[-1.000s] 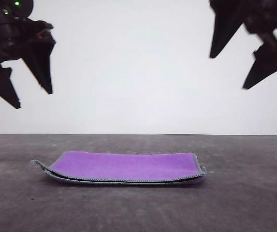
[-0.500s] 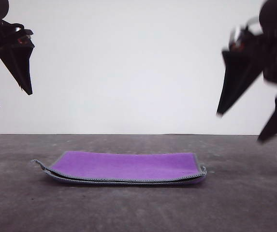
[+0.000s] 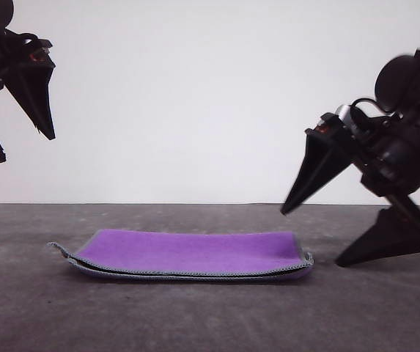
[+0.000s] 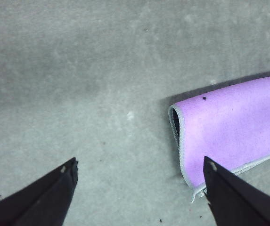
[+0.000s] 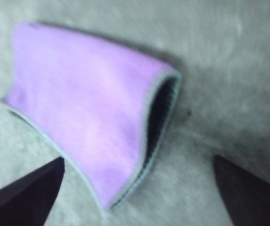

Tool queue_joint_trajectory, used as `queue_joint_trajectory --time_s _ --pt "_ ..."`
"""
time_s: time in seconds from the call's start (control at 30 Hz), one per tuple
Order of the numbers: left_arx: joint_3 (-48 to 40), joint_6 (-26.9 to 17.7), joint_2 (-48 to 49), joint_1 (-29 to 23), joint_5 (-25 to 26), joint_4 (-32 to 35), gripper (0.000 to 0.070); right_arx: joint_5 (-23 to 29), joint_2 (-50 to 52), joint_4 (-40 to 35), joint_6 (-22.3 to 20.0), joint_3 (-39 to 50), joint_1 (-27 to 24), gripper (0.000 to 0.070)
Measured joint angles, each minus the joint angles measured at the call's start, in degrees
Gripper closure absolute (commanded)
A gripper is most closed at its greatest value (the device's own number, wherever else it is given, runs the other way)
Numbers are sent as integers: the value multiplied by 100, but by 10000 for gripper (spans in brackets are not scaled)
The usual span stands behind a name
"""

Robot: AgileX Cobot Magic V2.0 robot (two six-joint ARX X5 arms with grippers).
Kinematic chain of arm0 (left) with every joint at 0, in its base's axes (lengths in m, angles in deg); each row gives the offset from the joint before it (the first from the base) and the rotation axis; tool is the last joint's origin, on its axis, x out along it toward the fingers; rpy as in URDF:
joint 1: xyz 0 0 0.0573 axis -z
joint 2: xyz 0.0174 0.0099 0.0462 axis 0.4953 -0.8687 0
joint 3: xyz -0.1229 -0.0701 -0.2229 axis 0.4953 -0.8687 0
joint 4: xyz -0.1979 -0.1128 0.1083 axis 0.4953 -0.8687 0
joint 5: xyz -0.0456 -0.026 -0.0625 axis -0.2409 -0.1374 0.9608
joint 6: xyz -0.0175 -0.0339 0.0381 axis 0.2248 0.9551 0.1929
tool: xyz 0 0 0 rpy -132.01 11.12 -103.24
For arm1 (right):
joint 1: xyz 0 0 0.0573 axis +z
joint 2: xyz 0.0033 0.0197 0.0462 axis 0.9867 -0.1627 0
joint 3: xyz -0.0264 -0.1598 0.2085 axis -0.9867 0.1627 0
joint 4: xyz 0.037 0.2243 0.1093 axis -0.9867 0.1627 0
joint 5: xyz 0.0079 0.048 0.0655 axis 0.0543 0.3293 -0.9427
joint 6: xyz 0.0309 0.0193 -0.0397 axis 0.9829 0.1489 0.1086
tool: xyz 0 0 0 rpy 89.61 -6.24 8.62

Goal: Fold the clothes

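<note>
We see the folded purple square cloth with grey stitched edging [image 3: 191,254] | right tool [image 3: 334,238] spread beside it, left tool [image 3: 23,143] spread above | risk: snagging one layer only.

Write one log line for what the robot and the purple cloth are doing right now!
cloth: folded, purple up, on table | left gripper: open, raised | right gripper: open, low beside cloth

Front camera sits low, near table [image 3: 195,323] level, facing a far white wall [image 3: 195,95]. Both wrist cameras look steeply down from close range; all three views share the folded cloth [image 3: 191,253].
</note>
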Motion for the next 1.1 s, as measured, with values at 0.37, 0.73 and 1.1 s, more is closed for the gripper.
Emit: queue_joint_trajectory --time_s 0.37,0.73,1.1 --pt "0 0 0 0 3 -4 184 -280 -246 -537 430 2 389 402" --pt "0 0 0 0 5 -9 184 -308 -246 -874 686 2 499 700" --pt "0 20 0 0 7 -37 184 -557 -269 -2271 1608 -47 1221 700"
